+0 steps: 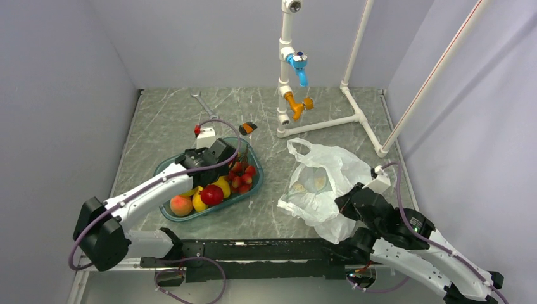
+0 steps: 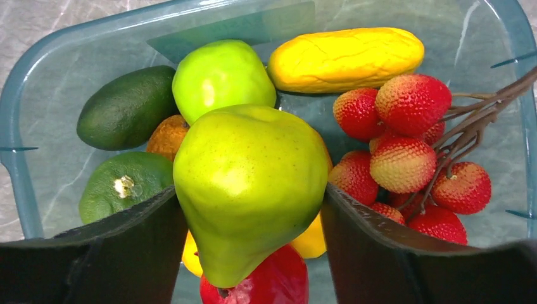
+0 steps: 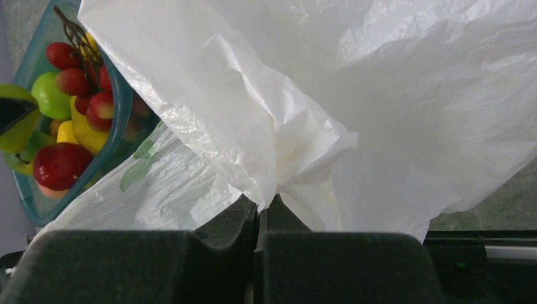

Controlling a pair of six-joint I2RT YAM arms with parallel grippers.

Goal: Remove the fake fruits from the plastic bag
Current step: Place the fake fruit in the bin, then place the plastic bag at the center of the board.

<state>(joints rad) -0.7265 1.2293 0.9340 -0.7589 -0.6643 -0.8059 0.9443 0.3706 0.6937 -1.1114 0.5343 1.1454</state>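
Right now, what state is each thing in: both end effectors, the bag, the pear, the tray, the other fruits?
left end effector: closed on the green pear over the teal tray
right end effector: shut, pinching a fold of the plastic bag
green pear: gripped between both fingers
plastic bag: crumpled, one fold pinched
teal tray: filled with fruit
red berries: lying in the tray
red apple: lying in the tray

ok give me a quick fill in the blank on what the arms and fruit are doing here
1. The left end effector grips a ____ pear.
2. In the top view the plastic bag lies to the ____ of the teal tray.
3. The tray holds a cluster of ____ berries.
4. The right end effector is shut on a fold of the ____.
Missing words: green; right; red; bag
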